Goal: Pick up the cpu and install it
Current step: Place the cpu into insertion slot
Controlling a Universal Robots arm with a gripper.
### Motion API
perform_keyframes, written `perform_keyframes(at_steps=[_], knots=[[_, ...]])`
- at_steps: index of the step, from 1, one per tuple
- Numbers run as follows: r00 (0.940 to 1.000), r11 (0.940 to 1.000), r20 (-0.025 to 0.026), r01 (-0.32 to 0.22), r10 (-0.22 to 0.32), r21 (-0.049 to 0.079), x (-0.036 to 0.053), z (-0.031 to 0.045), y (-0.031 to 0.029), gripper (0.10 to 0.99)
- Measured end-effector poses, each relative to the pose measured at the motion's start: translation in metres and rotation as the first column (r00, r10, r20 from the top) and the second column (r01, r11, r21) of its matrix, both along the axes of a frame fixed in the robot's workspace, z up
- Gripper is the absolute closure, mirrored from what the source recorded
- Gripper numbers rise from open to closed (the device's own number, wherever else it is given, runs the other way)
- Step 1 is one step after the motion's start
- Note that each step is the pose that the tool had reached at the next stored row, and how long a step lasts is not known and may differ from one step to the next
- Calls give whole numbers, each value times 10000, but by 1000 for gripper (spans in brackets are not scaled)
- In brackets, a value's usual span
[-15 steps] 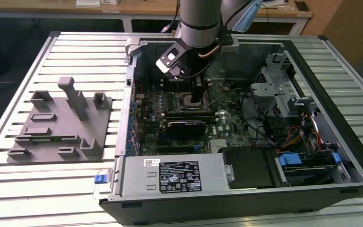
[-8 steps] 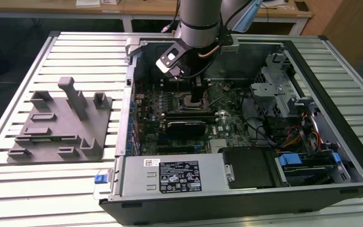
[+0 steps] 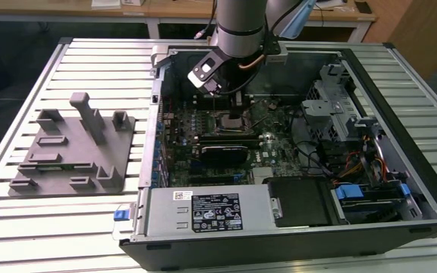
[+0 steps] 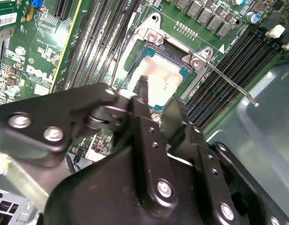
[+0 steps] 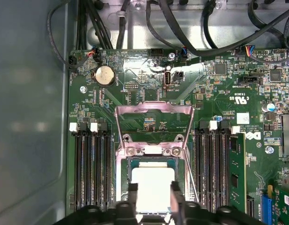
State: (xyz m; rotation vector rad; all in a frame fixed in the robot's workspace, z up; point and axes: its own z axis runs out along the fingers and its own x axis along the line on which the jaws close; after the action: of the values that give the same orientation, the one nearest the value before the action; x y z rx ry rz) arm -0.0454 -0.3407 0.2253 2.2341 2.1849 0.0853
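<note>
1. We see the computer case (image 3: 279,245) lying open on the worktop (image 3: 66,227), toward the edge at the exterior view's right. A grey fixture (image 3: 74,148) stands beside it toward the opposite edge, and the arm reaches down into the case.
2. The tool (image 4: 159,97) hangs over the socket (image 5: 127,164), which sits mid-motherboard (image 5: 135,70) between two banks of memory slots (image 5: 90,168).
3. The cpu (image 5: 152,180) lies inside the socket's frame, pale top upward and square to it. We cannot tell whether it is fully seated.
4. The fingers (image 5: 133,194) stand open just above the cpu, so we judge the tool is not gripping the chip.
5. The load plate (image 5: 153,108) is tipped up and the lever (image 4: 228,82) is swung free, so the socket is not closed.
6. We judge the pick-up done and the setting-down part of the install in hand.
7. The next move calls for the chip to rest flat and aligned. The tool must also draw clear without dragging the chip or catching the raised plate.
</note>
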Motion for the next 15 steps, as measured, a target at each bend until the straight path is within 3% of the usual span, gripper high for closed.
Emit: perform_keyframes(at_steps=[2,3,6,13,15], knots=[[10000,10000,0,0,0,1,0,0,0,784],[10000,10000,0,0,0,1,0,0,0,784],[10000,10000,0,0,0,0,0,0,0,961],[10000,10000,-4,0,0,0,1,0,0,980],[10000,10000,-51,7,-7,2,16,-2,0,980]])
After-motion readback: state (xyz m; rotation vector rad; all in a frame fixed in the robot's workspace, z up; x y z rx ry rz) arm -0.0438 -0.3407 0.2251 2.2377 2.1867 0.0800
